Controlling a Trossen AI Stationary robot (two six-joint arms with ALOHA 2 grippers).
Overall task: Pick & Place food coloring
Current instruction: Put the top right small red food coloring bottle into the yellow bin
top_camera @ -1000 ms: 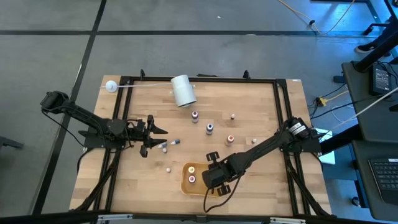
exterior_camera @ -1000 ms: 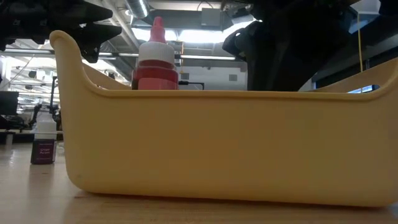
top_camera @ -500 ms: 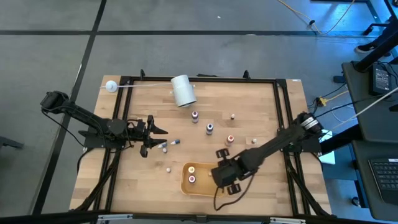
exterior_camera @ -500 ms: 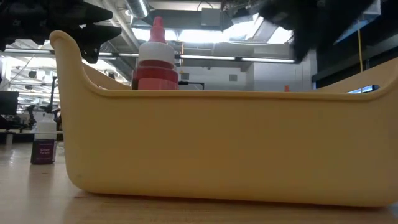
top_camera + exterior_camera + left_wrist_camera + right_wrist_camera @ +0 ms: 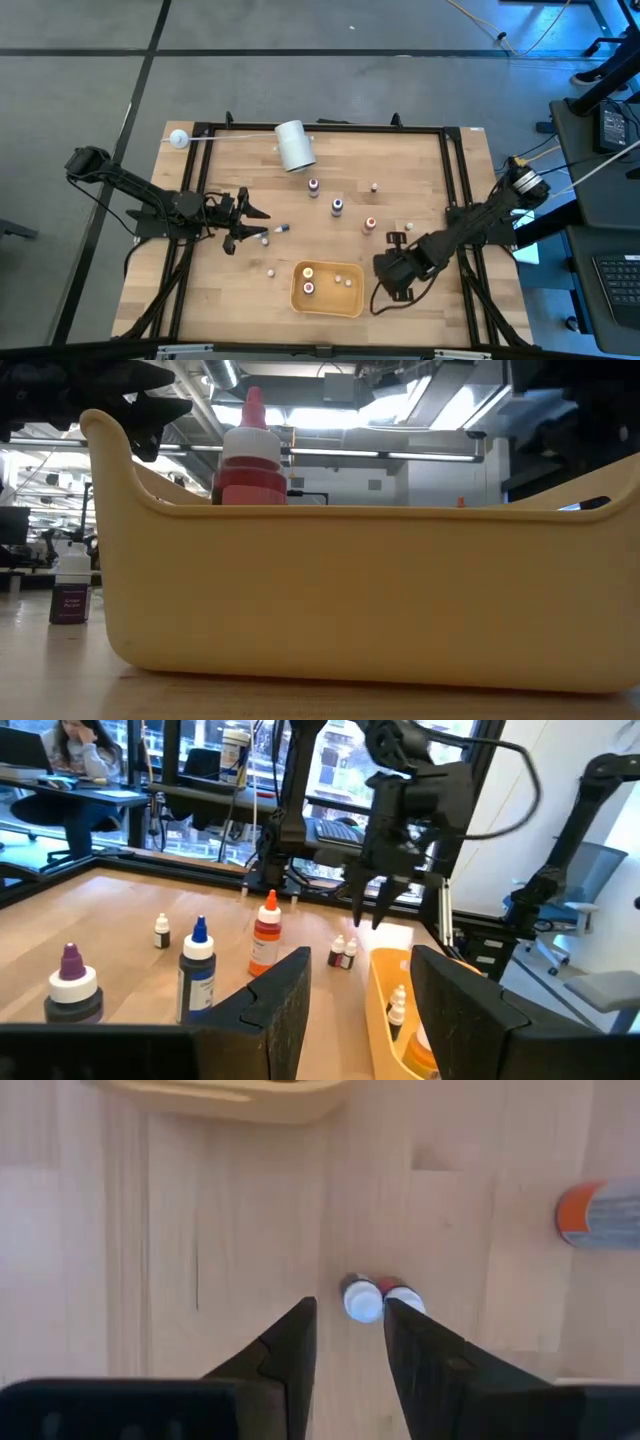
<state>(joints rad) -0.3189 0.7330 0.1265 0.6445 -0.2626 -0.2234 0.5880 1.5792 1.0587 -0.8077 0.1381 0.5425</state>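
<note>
Several food coloring bottles stand on their bases on the wood: a purple-capped one (image 5: 314, 186) (image 5: 337, 207), an orange one (image 5: 370, 225) (image 5: 597, 1214), a blue one (image 5: 198, 970). More sit in the yellow tray (image 5: 327, 302), among them a red one (image 5: 252, 460). My right gripper (image 5: 395, 238) (image 5: 348, 1320) is open and points down beside the tray's right end, above two tiny bottles (image 5: 380, 1300). My left gripper (image 5: 250, 228) (image 5: 360, 990) is open and level at the table's left, near the bottles lying there (image 5: 265, 237).
A big white cylinder roll (image 5: 294, 146) lies at the far edge, next to a small white ball on a thin rod (image 5: 179, 139). A black frame (image 5: 455, 200) borders the table. Two tiny bottles stand between the tray and the right frame.
My right arm has swung from above the tray toward the table's right edge and now stands beside the tray's right end. In the low view its dark bulk has left the space behind the tray. The left arm and the bottles have kept still.
</note>
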